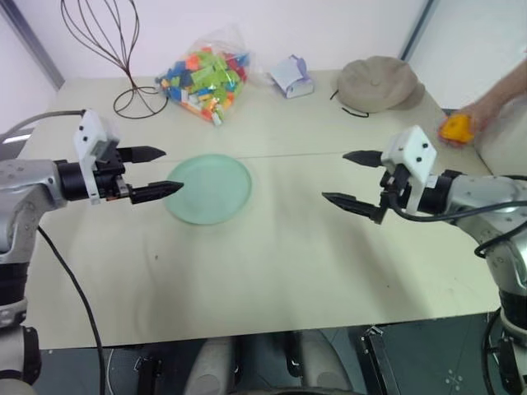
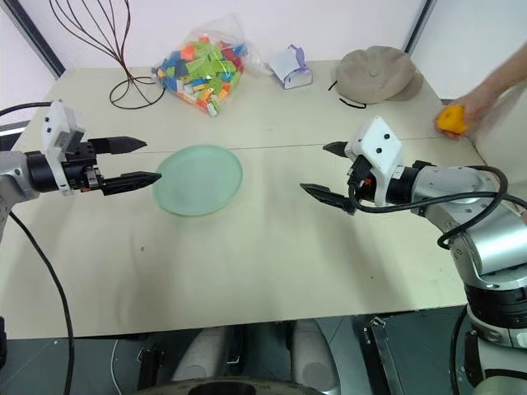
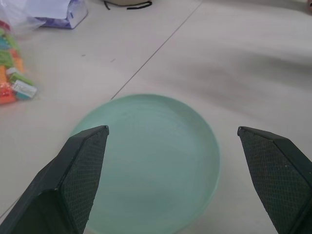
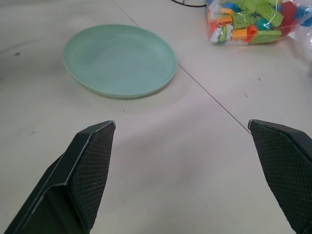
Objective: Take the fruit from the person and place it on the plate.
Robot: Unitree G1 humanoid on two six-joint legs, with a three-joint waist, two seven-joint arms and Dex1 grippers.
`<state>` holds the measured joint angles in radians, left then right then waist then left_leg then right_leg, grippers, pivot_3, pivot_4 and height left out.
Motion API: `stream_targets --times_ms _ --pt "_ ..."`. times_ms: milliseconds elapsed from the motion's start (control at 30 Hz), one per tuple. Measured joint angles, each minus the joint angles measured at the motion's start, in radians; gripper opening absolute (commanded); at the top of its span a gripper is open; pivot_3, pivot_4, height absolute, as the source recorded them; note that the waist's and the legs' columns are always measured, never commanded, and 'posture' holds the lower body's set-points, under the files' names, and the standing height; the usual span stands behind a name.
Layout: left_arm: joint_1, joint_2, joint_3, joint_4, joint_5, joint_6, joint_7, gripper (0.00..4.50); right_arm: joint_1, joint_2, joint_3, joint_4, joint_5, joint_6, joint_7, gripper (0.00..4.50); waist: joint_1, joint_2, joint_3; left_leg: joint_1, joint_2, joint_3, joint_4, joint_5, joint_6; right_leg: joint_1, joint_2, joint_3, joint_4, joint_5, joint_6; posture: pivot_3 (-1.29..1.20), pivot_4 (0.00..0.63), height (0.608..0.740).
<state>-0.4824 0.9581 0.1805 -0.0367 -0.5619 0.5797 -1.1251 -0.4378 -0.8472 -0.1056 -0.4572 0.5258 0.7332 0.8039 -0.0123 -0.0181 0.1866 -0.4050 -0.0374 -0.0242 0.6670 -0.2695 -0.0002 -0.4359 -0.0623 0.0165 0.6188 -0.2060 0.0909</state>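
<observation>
left gripper (image 1: 154, 172) released, beside plate (image 1: 209, 188) | right gripper (image 1: 352, 178) released, above table (image 1: 272, 263) | fruit (image 1: 454, 128) in person's hand (image 1: 486, 111), far right edge

Left gripper (image 1: 156, 171) at frame left and right gripper (image 1: 352, 178) at right are held level, fingers spread wide, pointed inward.

Lab test bench: bare beige table (image 1: 272, 271), plain white walls (image 1: 329, 25).

One fruit (image 2: 452, 118), one plate (image 2: 198, 179), one hat (image 2: 376, 75), two pincers.
</observation>
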Motion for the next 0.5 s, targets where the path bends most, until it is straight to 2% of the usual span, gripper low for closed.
stream_targets --times_ms 200,500 --pt "0.059 -0.009 0.013 -0.018 0.008 -0.015 0.029 4.44 -0.022 0.003 0.032 0.023 -0.012 -0.019 0.011 4.50 0.000 0.000 0.000 0.000 0.000 0.000 0.000 0.000 0.000 0.000 0.000 0.000 0.000 0.000 0.000 0.00 0.150 0.740" --pt "0.061 -0.012 0.035 -0.046 0.004 -0.014 0.058 4.44 -0.074 0.012 0.066 0.079 -0.034 -0.058 0.032 4.50 0.001 0.000 0.000 0.000 0.000 0.000 0.000 0.000 0.000 0.000 0.000 0.000 0.000 0.000 0.000 0.00 0.150 0.740"
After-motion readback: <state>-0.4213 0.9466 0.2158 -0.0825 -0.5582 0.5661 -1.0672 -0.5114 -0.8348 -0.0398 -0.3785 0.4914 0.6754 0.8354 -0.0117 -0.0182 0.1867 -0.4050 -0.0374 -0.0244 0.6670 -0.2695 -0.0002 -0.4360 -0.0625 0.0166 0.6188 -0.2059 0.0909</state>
